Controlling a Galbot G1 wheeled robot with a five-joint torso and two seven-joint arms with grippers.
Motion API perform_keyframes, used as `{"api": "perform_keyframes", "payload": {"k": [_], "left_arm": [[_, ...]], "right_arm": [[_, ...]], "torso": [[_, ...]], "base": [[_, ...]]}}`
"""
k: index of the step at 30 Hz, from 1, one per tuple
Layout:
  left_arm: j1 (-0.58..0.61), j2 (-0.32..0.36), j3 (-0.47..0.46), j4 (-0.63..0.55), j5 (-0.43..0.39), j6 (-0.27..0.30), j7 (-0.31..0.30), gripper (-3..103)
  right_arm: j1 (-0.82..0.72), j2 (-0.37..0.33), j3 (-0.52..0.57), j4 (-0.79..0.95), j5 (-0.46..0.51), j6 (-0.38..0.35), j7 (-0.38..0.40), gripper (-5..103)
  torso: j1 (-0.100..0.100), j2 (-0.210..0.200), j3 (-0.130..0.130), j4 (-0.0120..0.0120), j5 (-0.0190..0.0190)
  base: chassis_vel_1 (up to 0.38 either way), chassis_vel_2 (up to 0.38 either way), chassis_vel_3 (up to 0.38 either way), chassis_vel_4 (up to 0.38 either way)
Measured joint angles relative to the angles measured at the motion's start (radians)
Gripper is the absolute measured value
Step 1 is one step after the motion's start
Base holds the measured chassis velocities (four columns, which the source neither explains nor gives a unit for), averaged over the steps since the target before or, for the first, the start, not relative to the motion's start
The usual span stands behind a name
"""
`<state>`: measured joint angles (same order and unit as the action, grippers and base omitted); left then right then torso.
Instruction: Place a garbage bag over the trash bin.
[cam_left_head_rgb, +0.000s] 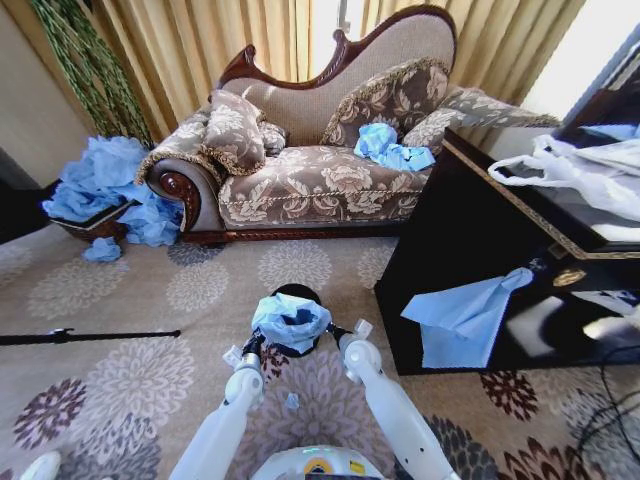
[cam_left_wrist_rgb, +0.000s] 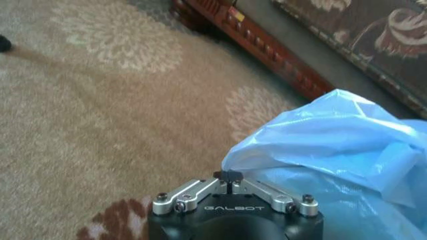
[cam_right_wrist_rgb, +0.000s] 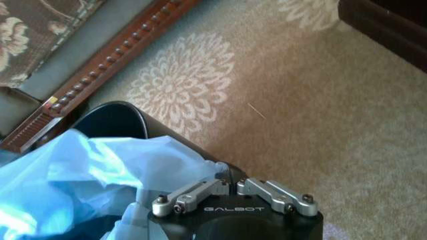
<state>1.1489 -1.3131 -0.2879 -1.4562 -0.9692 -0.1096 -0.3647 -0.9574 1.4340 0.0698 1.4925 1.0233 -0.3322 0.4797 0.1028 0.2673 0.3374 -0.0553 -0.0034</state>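
Both grippers hold the bag's edges at the bin's rim, with the bag bunched over the opening.

The thin, crinkly light-blue plastic garbage bag sits heaped on top of the small black cylindrical trash bin, which stands on the patterned carpet in front of the floral sofa. The left gripper has its jaws closed at the bag's near-left edge; the right gripper has its jaws pinched together against the bag on the other side. My judgement: the film is slippery and floppy, so an uneven pull could slide it out of one grip, or drag the light bin over instead of spreading the bag around the rim.
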Motion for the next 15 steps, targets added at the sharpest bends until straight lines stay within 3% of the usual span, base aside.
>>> {"api": "perform_keyframes", "payload": {"k": [2, 4, 5, 10, 12, 14, 15], "left_arm": [[0.017, 0.005, -0.001, -0.021, 0.012, -0.001, -0.002, -3], [0.024, 0.006, -0.001, -0.027, 0.020, -0.002, -0.002, 1], [0.032, 0.008, -0.002, -0.032, 0.029, -0.004, -0.001, 7], [0.085, 0.018, -0.007, -0.068, 0.059, -0.013, 0.007, 28], [0.094, 0.021, -0.008, -0.074, 0.068, -0.017, 0.009, 28], [0.117, 0.028, -0.010, -0.087, 0.105, -0.037, 0.018, 39], [0.117, 0.028, -0.010, -0.087, 0.105, -0.037, 0.018, 39]], "right_arm": [[-0.014, -0.015, -0.010, 0.027, -0.015, -0.006, 0.001, 0], [-0.019, -0.021, -0.014, 0.037, -0.021, -0.011, 0.003, 0], [-0.025, -0.029, -0.018, 0.050, -0.026, -0.018, 0.005, -3], [-0.072, -0.079, -0.045, 0.116, -0.078, -0.037, -0.002, 3], [-0.081, -0.088, -0.050, 0.127, -0.098, -0.038, -0.009, 3], [-0.105, -0.118, -0.062, 0.152, -0.188, -0.031, -0.049, 8], [-0.105, -0.118, -0.062, 0.152, -0.188, -0.031, -0.049, 8]], "torso": [[0.000, 0.000, 0.000, 0.0000, -0.0001], [0.000, 0.000, 0.000, 0.0001, 0.0001], [0.000, 0.000, 0.000, 0.0002, 0.0000], [0.000, 0.000, 0.000, 0.0001, 0.0000], [0.000, 0.000, 0.000, 0.0001, 0.0001], [0.000, 0.000, 0.000, 0.0001, -0.0001], [0.000, 0.000, 0.000, 0.0001, -0.0001]], "base": [[0.000, 0.000, 0.000, 0.000], [0.000, 0.000, 0.000, 0.000], [0.000, 0.000, 0.000, 0.000], [0.000, 0.000, 0.000, 0.000], [0.000, 0.000, 0.000, 0.000], [0.000, 0.000, 0.000, 0.000], [0.000, 0.000, 0.000, 0.000]]}}
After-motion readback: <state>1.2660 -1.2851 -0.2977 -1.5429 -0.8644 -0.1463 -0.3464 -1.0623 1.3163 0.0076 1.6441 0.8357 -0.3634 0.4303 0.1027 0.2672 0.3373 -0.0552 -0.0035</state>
